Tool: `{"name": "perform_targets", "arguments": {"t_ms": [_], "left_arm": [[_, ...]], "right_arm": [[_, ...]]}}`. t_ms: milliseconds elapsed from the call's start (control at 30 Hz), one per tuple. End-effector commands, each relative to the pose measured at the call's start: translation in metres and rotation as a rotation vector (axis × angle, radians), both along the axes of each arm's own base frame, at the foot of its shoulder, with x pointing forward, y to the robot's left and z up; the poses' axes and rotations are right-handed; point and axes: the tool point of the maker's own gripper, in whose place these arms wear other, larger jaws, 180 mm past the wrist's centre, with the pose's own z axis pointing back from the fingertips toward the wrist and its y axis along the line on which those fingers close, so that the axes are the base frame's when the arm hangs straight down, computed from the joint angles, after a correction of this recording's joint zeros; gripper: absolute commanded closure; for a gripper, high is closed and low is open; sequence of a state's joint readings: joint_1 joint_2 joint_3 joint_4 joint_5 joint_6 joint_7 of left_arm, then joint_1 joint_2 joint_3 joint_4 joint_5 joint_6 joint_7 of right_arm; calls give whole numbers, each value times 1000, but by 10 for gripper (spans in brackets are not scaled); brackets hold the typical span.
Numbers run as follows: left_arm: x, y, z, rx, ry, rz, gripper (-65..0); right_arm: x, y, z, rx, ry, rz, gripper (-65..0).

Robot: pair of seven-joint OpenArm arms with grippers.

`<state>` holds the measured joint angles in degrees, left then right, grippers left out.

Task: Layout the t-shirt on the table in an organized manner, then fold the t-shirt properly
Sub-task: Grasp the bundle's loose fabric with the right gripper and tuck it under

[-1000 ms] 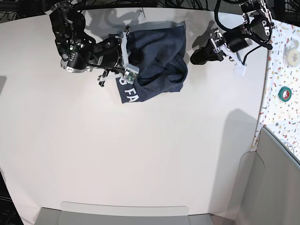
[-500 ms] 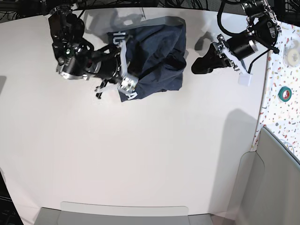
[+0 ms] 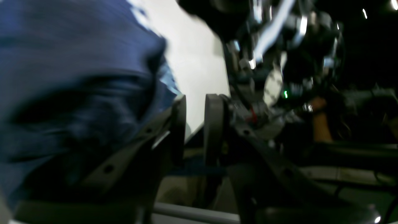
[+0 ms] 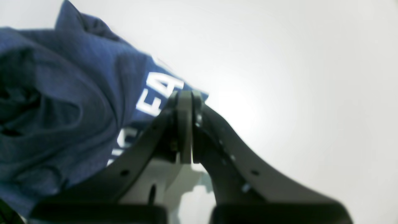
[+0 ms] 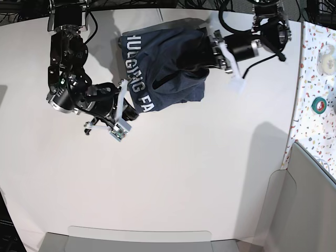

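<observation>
Soft, limp shirt (image 5: 168, 63) bunched on bench (image 5: 184, 173): take corners or hem. Right fingers (image 4: 185, 124) clenched empty above its lettered edge; left fingers (image 3: 178, 130) narrowly apart, grip unclear

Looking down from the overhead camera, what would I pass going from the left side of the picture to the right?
Right arm's pincer → dark blue t-shirt → left arm's pincer → speckled side surface holding a green tape roll.

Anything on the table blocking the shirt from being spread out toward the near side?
Nothing visible. The table in front of the shirt is bare white surface; the tape rolls sit on the separate speckled surface off to the side. Both hands are still above the shirt.
</observation>
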<state>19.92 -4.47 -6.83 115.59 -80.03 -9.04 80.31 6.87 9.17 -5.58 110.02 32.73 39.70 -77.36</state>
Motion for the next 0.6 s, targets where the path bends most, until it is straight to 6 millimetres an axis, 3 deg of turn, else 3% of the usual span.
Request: {"name": "perform_targets", "arguments": {"t_ms": [0, 300, 567], "left_arm": [[-4, -5, 1, 6, -5, -18, -71], [-7, 5, -38, 151, 75, -13, -58], [-14, 21, -78, 294, 165, -3, -58]], "right_arm": [[6, 10, 17, 28, -58, 35, 0], [-21, 76, 26, 67, -55, 298, 0], [-36, 110, -5, 4, 41, 449, 0]]}}
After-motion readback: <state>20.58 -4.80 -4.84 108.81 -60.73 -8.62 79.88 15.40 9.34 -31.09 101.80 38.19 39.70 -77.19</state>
